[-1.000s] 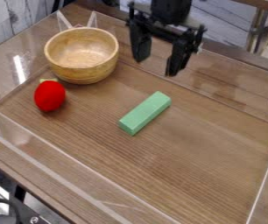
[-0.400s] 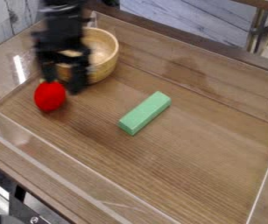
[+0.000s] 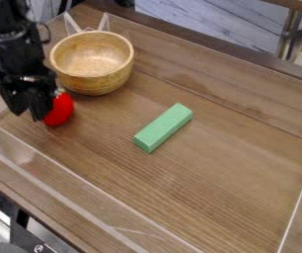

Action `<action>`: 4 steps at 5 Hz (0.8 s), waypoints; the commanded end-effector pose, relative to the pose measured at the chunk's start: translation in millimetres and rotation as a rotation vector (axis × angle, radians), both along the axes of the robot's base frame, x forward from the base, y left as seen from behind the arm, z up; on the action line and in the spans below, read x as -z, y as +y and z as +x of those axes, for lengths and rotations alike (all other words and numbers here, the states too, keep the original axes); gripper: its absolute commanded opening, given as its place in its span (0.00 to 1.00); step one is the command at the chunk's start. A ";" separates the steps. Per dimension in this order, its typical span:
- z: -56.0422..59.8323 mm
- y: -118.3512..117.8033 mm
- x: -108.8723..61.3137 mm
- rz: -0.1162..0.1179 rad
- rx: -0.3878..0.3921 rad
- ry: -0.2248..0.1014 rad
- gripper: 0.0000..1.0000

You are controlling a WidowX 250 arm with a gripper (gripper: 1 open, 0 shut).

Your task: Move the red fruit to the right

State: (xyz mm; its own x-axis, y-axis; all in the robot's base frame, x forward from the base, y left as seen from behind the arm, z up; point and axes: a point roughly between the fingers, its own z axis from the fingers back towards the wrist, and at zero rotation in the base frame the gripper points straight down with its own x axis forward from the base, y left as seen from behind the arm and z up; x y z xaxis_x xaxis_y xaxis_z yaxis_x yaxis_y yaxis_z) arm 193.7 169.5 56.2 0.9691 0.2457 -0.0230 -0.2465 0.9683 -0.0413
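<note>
While we look at the left side of the frame, we see the black gripper [image 3: 26, 102] pointing down over the wooden table [image 3: 220, 188]; its fingers stand apart, and they do not clamp anything. The red fruit [image 3: 60, 109] lies just at the right of the fingers, at the middle left of the frame; one finger covers a part of it, and we cannot tell if they touch. The wooden bowl [image 3: 92, 61] stands upright in the upper left, near the fruit and behind it; the green block [image 3: 163, 127] lies tilted near the centre of the frame, well apart from the fruit.
</note>
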 end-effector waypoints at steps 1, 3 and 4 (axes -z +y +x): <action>15.6 10.1 7.7 0.034 -0.014 -0.043 1.00; 21.0 -8.1 20.7 0.027 -0.007 -0.050 1.00; 24.4 -17.1 24.6 0.025 -0.003 -0.058 1.00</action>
State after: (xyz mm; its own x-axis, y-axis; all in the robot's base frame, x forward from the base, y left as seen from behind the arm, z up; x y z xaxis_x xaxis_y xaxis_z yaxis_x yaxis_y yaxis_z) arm 212.9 149.6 25.6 0.9678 0.2512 0.0132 -0.2505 0.9672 -0.0423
